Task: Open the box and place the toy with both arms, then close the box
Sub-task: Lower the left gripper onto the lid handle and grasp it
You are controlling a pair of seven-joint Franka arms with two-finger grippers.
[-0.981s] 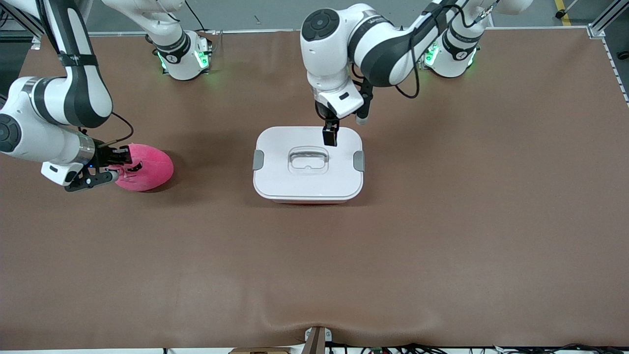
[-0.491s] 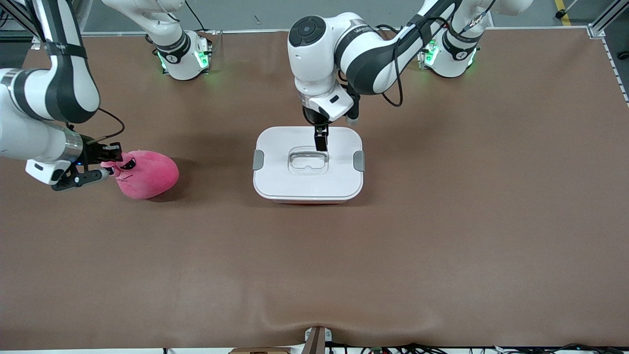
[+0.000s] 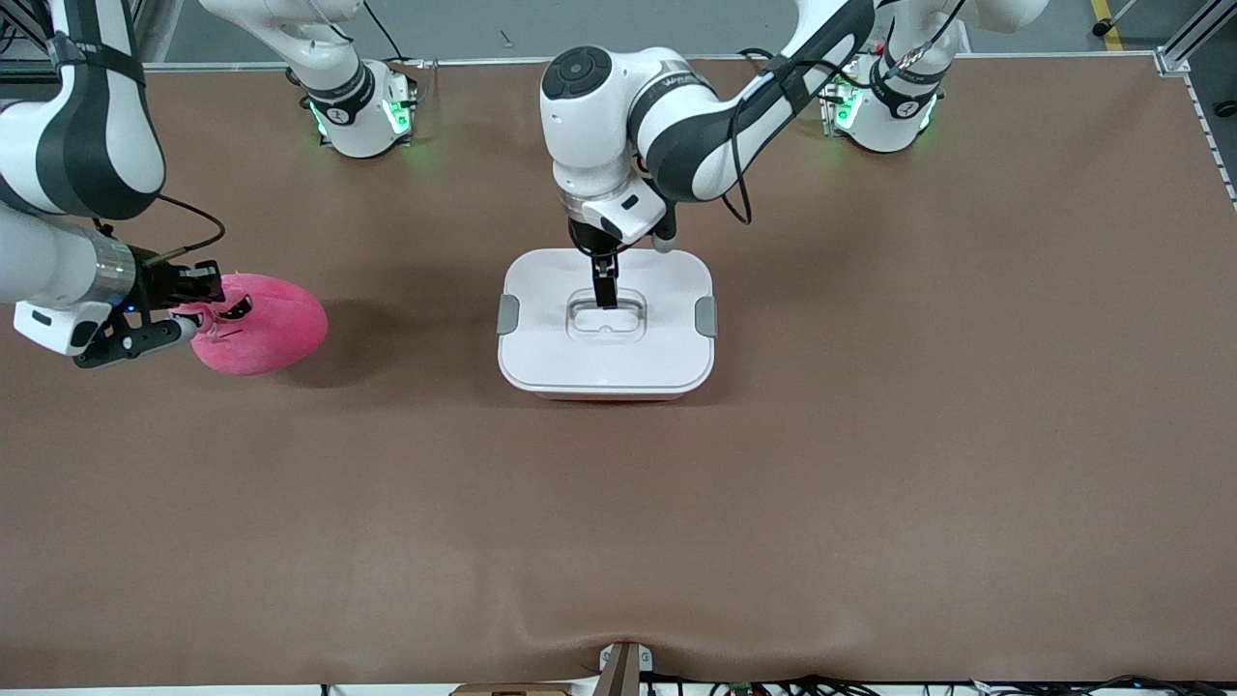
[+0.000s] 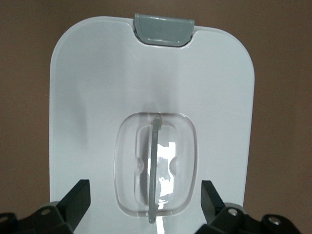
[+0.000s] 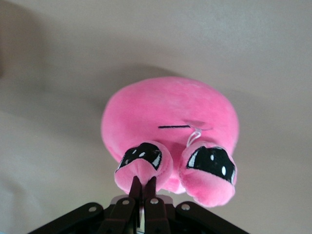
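The box (image 3: 659,356) stands mid-table with its white lid on and both grey clips (image 3: 507,314) down. My left gripper (image 3: 606,293) hangs open just over the lid's clear recessed handle (image 4: 155,168). Its two fingers (image 4: 78,197) stand wide on either side of the handle, touching nothing. The toy (image 3: 263,335), a pink plush blob, is near the right arm's end of the table. My right gripper (image 5: 144,184) is shut on one of its bulging eyes (image 5: 144,163). The toy (image 5: 170,114) looks raised well off the table, with its shadow lying apart from it.
Brown table mat (image 3: 870,435) spreads bare around the box. The two arm bases (image 3: 362,116) with green lights stand along the table edge farthest from the front camera. A grey clip (image 4: 164,29) shows at the lid's end in the left wrist view.
The left gripper has come across the lid and down over the handle. The right gripper closed on the toy's eye and lifted the toy.
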